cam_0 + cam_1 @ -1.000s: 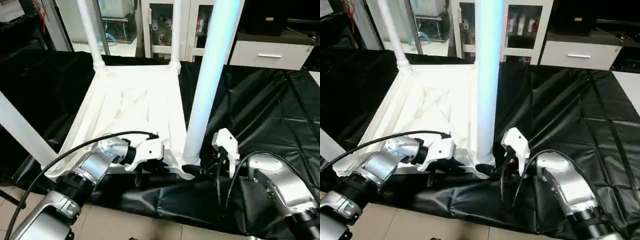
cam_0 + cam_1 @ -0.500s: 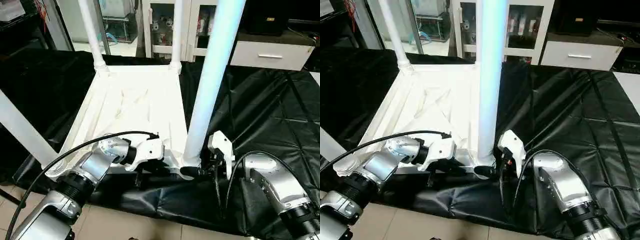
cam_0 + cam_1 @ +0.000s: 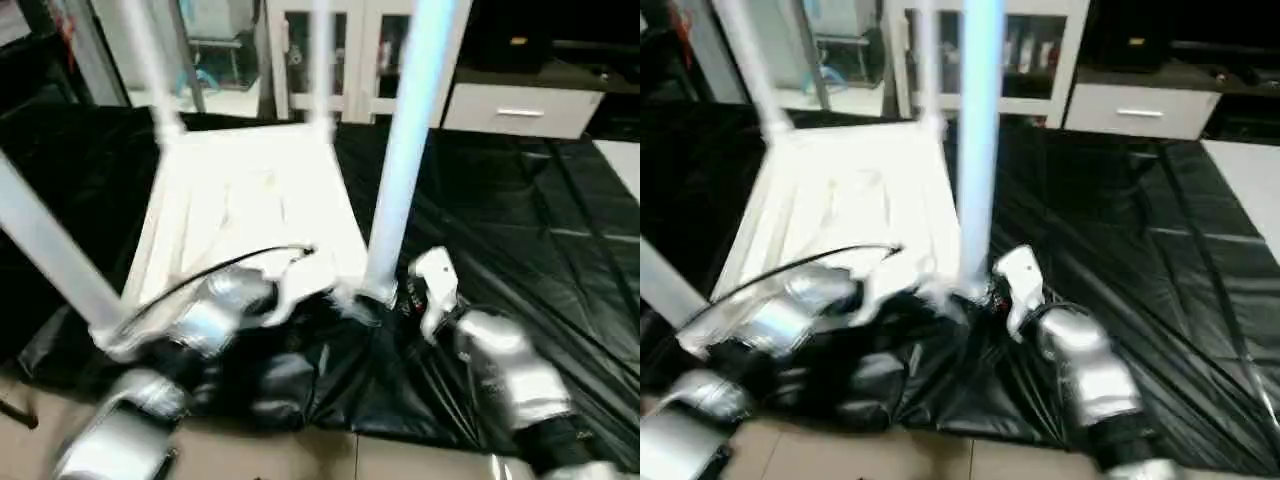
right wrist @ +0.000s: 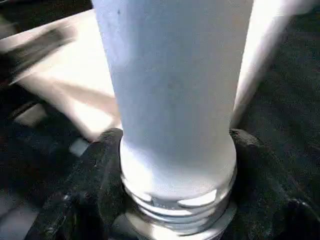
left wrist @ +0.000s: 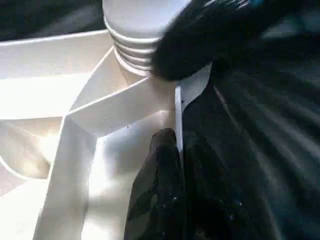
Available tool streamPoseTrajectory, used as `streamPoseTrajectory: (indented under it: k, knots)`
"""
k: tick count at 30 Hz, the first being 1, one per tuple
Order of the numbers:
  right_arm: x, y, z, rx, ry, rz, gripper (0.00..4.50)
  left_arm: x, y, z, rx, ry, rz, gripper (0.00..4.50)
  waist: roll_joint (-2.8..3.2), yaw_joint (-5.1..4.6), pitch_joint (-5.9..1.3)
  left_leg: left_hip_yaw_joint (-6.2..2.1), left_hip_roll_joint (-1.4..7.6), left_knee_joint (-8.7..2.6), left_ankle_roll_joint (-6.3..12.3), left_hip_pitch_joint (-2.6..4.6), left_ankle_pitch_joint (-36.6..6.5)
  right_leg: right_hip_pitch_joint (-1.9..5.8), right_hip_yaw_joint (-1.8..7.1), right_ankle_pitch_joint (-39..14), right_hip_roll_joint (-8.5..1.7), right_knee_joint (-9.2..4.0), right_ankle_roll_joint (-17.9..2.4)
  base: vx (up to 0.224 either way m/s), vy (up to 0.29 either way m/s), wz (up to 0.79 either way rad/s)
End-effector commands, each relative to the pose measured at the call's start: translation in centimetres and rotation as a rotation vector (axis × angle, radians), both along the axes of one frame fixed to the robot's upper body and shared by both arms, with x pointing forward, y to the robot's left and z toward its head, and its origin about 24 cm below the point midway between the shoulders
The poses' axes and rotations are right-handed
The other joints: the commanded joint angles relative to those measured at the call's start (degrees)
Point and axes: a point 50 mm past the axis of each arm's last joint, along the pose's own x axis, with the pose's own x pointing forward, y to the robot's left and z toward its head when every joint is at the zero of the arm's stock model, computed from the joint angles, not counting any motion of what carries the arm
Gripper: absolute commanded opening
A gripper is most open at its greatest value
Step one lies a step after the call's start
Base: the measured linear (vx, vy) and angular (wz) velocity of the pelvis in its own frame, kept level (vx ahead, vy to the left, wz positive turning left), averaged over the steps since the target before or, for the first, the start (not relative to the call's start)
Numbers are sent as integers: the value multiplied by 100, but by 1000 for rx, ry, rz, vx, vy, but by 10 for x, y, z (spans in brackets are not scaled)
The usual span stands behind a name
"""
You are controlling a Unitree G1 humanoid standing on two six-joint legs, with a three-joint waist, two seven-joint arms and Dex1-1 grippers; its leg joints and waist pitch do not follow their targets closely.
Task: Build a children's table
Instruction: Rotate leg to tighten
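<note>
Our left gripper (image 5: pixel 177 200) pinches the near rim of the upturned tabletop (image 3: pixel 250 205) on the black cover (image 3: pixel 520 210); beside it, our right gripper (image 4: pixel 170 175) clasps the near-right leg (image 3: pixel 405 150) at its socket.

The tabletop (image 3: pixel 250 200) is lying upside down on the table (image 3: pixel 520 200) before me. My right claw (image 4: pixel 175 165) is sitting around the near right leg (image 3: pixel 405 150), my left claw (image 5: pixel 172 200) on the rim beside it.
</note>
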Motion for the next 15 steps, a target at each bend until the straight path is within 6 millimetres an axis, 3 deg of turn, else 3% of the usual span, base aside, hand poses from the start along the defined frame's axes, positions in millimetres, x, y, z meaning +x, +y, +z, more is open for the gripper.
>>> streamPoseTrajectory:
  k: [1, 4, 5, 9, 11, 13, 15]
  knots:
    - [-1, 0, -20, -45, 81, -147, 276, -6, -19, -14, -39, 32, 52, 0, -81, -39, -207, -405, 616, -730, -469, 147, -3031, 38, 152, -2957, -415, -508, -837, 0, 0, 0]
    - [8, 10, -26, -44, 102, -384, 276, 4, -36, -12, -57, -4, 178, 0, -81, -68, -220, -404, 593, -752, -434, 141, -3024, 23, 149, -2912, -407, -547, -758, 0, 0, 0]
    - [10, 12, -26, -36, 109, -429, 275, 6, -40, -11, -59, -16, 202, 0, -40, -75, -208, -414, 581, -747, -450, 161, -3130, 0, 142, -3073, -400, -572, -689, 0, 0, 0]
    - [15, 22, -21, 5, 70, -417, 275, 7, -44, -10, -48, -31, 195, 0, -40, -132, -207, -421, 575, -767, -414, 199, -3533, -25, 93, -3169, -372, -633, -554, 0, 0, 0]
    - [15, 23, -18, 10, 47, -402, 275, 7, -44, -11, -43, -30, 186, 0, -31, -136, -242, -399, 586, -792, -355, 205, -3429, -2, 98, -2781, -370, -634, -624, 0, 0, 0]
    - [14, 24, -8, 55, -15, -317, 331, 5, -41, -13, -22, -22, 138, 0, -44, -108, -265, -362, 611, -816, -199, 162, -2981, 62, 119, -2021, -386, -593, -846, 0, 0, 0]
    - [13, 20, -2, 45, -55, -255, 347, 3, -37, -15, -7, -19, 103, 0, -54, -71, -279, -327, 630, -809, -34, 124, -2527, 121, 135, -1462, -406, -554, -1008, 0, 0, 0]
